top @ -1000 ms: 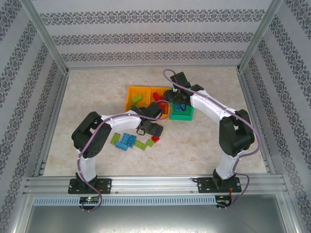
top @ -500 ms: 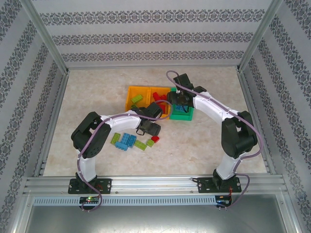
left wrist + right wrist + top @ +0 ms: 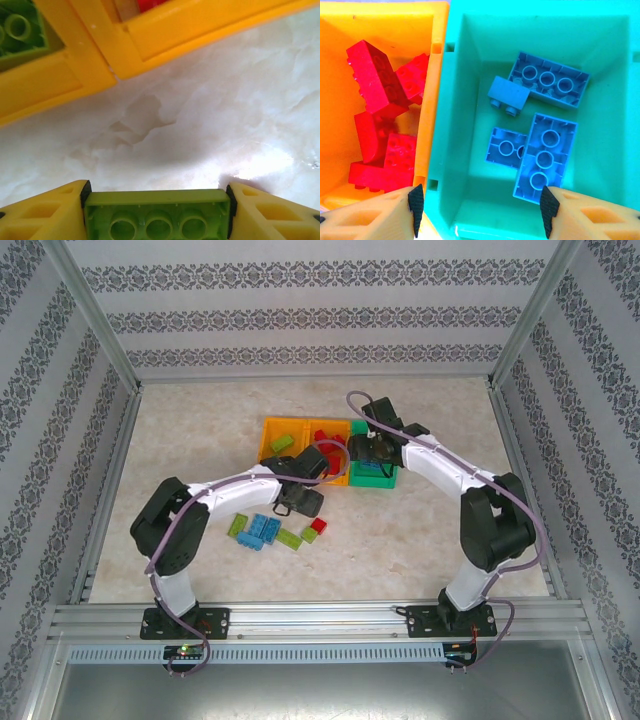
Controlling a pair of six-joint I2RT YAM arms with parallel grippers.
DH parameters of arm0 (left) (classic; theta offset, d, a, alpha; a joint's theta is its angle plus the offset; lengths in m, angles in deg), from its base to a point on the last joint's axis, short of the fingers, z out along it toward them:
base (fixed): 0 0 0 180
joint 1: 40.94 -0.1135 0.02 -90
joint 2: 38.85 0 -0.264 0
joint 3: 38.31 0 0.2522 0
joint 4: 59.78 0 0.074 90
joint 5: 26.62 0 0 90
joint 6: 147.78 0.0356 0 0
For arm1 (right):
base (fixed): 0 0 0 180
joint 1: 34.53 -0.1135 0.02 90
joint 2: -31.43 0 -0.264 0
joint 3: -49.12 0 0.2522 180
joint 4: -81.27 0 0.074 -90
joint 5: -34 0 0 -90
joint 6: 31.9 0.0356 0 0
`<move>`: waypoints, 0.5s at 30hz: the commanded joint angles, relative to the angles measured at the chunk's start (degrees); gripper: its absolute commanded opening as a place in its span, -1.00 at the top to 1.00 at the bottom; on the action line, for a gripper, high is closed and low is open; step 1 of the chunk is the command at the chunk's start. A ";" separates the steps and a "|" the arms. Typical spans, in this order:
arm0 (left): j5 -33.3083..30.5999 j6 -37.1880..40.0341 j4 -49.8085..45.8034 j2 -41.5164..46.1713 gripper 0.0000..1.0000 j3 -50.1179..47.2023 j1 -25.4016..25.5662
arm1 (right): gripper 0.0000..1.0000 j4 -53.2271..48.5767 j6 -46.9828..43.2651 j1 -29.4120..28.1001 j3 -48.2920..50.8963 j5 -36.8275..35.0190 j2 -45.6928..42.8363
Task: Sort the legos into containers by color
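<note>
Right end effector (image 3: 481, 207) over green bin (image 3: 465, 100)

The left arm (image 3: 235, 488) and the right arm (image 3: 432, 462) are each built of smooth white shells alternating with bulky, rounded black joint housings, and each stands on a black base plate (image 3: 165, 622) at the near rail. A lilac cable (image 3: 349, 400) loops loosely along each arm from base to wrist. In the wrist views the left fingers (image 3: 42, 215) and right fingers (image 3: 372, 217) are orange-yellow plastic with recessed pockets and thin black pads, perhaps rubber, on their inner faces.
</note>
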 commanded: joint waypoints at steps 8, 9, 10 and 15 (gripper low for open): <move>-4.40 2.93 -5.78 3.72 -0.27 6.62 -5.98 | -0.31 1.37 0.82 0.59 2.22 -0.65 -2.70; -4.40 3.26 -5.86 3.56 -0.27 7.36 -6.73 | -0.31 1.37 0.82 0.59 2.25 -0.55 -2.77; -4.23 3.67 -5.88 3.24 -0.28 8.44 -7.63 | -0.31 1.43 0.82 0.60 2.44 -0.53 -2.86; -3.01 5.60 -6.13 -0.19 -0.28 14.44 -11.64 | -0.31 1.46 0.59 0.58 2.94 -0.32 -3.33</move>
